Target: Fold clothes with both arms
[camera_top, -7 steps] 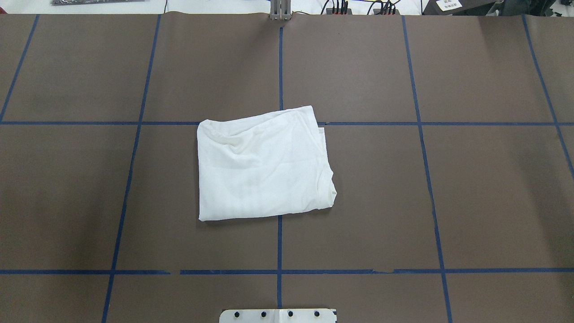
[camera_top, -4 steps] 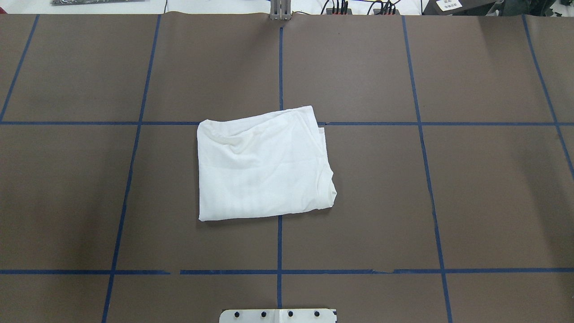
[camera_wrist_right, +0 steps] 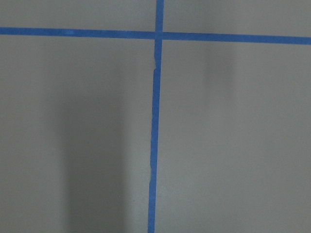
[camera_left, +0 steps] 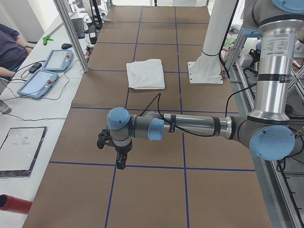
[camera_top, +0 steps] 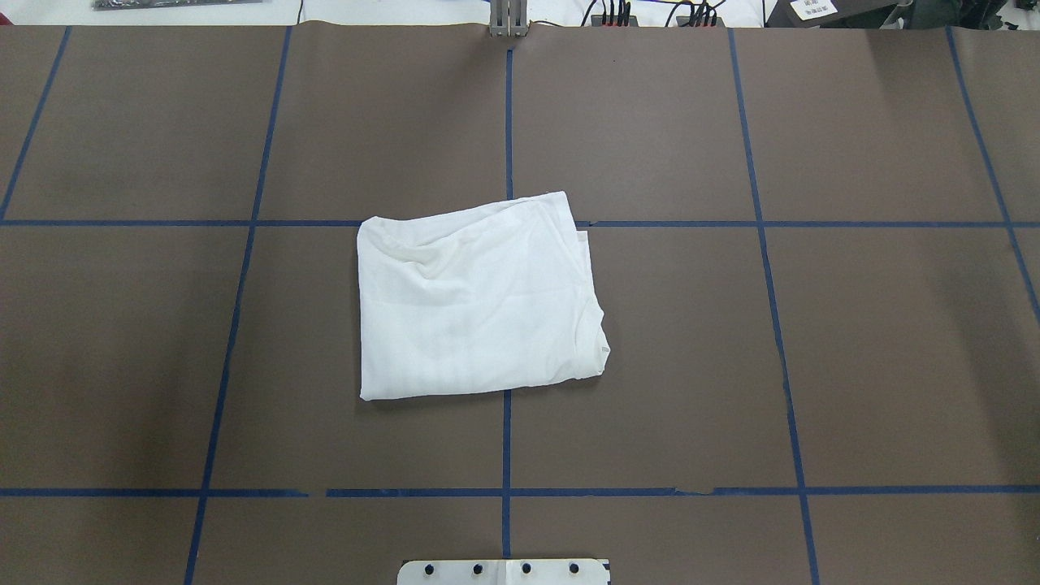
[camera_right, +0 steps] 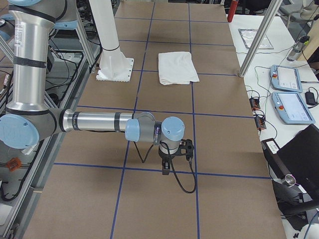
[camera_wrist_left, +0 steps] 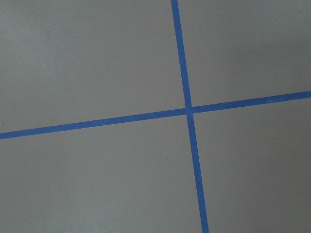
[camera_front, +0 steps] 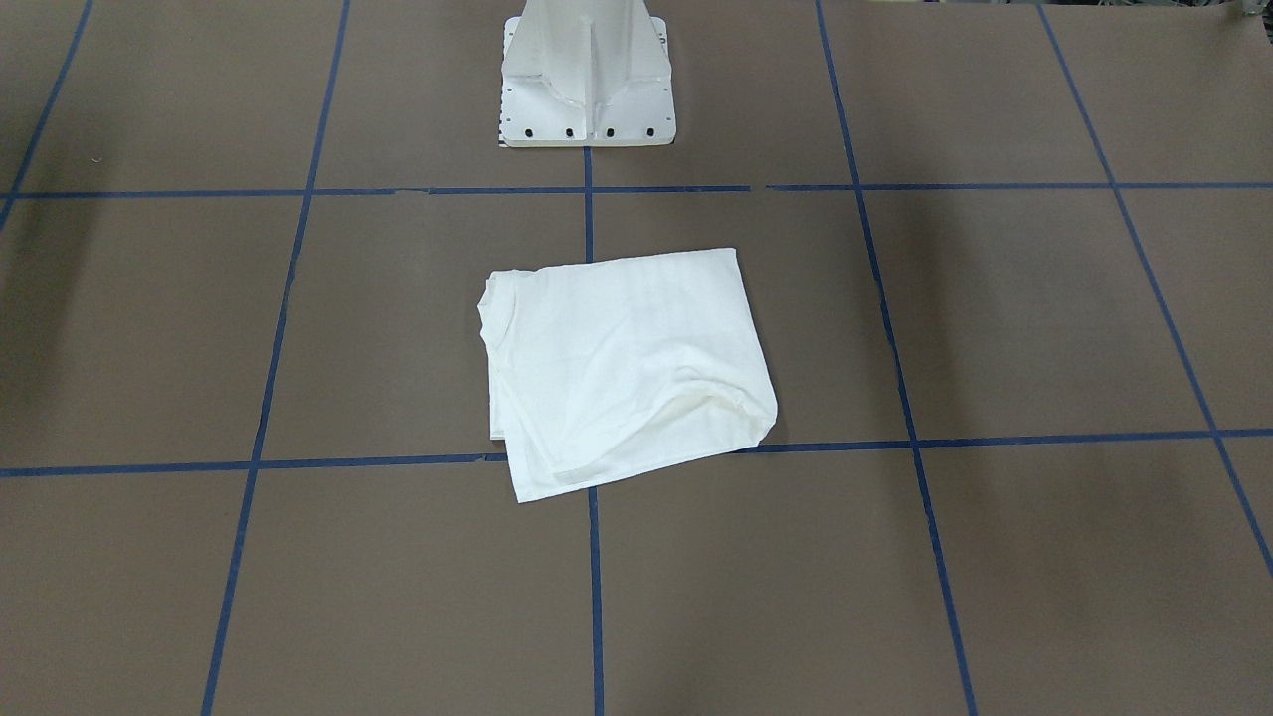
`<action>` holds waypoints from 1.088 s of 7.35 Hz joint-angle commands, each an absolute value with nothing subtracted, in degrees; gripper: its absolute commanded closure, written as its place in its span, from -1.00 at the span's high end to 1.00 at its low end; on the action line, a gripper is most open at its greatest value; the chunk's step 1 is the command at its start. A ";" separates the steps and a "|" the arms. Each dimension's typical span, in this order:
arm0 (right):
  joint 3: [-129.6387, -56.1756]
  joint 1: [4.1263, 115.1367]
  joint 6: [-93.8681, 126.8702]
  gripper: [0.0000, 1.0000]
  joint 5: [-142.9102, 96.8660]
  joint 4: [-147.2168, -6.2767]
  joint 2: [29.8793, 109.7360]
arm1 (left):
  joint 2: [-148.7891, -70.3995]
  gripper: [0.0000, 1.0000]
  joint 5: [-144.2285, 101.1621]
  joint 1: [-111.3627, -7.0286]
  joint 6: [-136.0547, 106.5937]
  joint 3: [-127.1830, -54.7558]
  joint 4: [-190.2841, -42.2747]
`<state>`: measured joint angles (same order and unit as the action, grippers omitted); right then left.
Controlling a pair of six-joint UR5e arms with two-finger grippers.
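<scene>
The clothes are one white shirt [camera_top: 475, 301], folded into a rough rectangle at the middle of the brown table. It also shows in the front-facing [camera_front: 627, 363], left [camera_left: 146, 73] and right [camera_right: 177, 67] views. No text or label shows on it. My left gripper [camera_left: 121, 161] hangs over the table's left end, far from the shirt. Far from it too, my right gripper [camera_right: 166, 169] hangs over the right end. Both show only in the side views, so I cannot tell whether they are open or shut. Both wrist views show only table and blue tape.
The white pedestal base [camera_front: 587, 89] stands at the robot's side of the table. Blue tape lines [camera_top: 505, 443] grid the brown cover. Teach pendants [camera_left: 47, 71] and cables lie on the white bench beyond the far edge, where a person's arm [camera_left: 9, 45] rests.
</scene>
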<state>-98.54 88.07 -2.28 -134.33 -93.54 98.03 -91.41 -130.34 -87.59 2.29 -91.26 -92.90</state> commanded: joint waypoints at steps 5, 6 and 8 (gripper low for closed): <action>-92.10 88.15 1.81 1.00 -134.74 -80.33 98.09 | -91.41 1.00 -130.25 -87.54 2.11 -91.41 -92.99; -93.59 88.15 4.46 1.00 -134.74 -80.25 98.26 | -91.41 1.00 -130.25 -87.54 2.11 -91.49 -92.99; -95.09 88.24 4.75 1.00 -134.82 -80.68 98.87 | -91.41 1.00 -130.25 -87.54 2.11 -91.50 -92.99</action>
<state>-94.15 88.20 4.15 -134.79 -80.52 98.45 -91.41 -130.26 -87.54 2.12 -91.51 -92.99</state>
